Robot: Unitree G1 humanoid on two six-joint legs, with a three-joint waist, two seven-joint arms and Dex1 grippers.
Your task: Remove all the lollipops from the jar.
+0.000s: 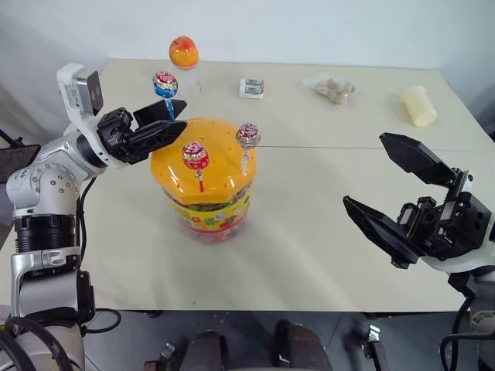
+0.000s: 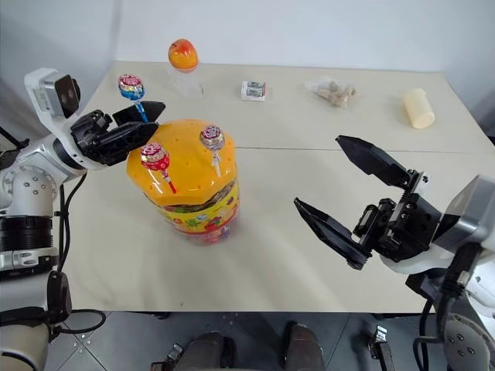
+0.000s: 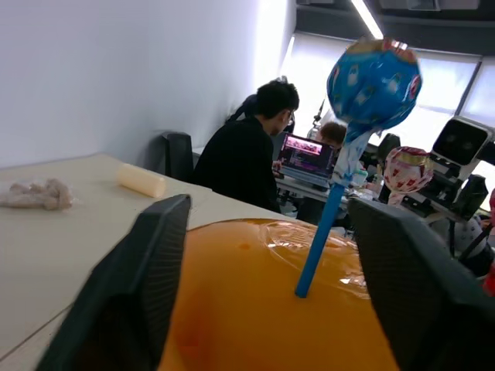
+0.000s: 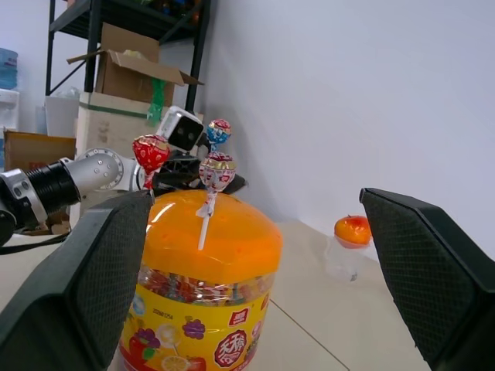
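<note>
The jar (image 1: 205, 182) stands on the pale table (image 1: 309, 255), a clear plastic tub with a bright printed label and a glossy orange domed lid dotted with small holes. Three lollipops stand upright in the lid by their thin sticks: a red one (image 1: 195, 156) at the front, a white-sticked one (image 1: 247, 136) on the right, and a blue one (image 1: 165, 83) at the back left.

The left wrist view brings the blue stick close, planted in the lid between two ribbed black fingers (image 3: 139, 286), and shows people at desks behind; the right wrist view shows cardboard boxes on a shelf.

The left gripper (image 1: 172, 117) reaches over the lid's back edge, fingers apart on either side of the blue stick, not visibly pressing it. The right gripper (image 1: 390, 189) hovers well apart from the jar, fingers spread wide, holding nothing.

Further back lie an orange ball-topped bottle (image 1: 184, 52), a small packet (image 1: 251, 88), a crumpled bag (image 1: 330, 87) and a cream cylinder (image 1: 418, 106).
</note>
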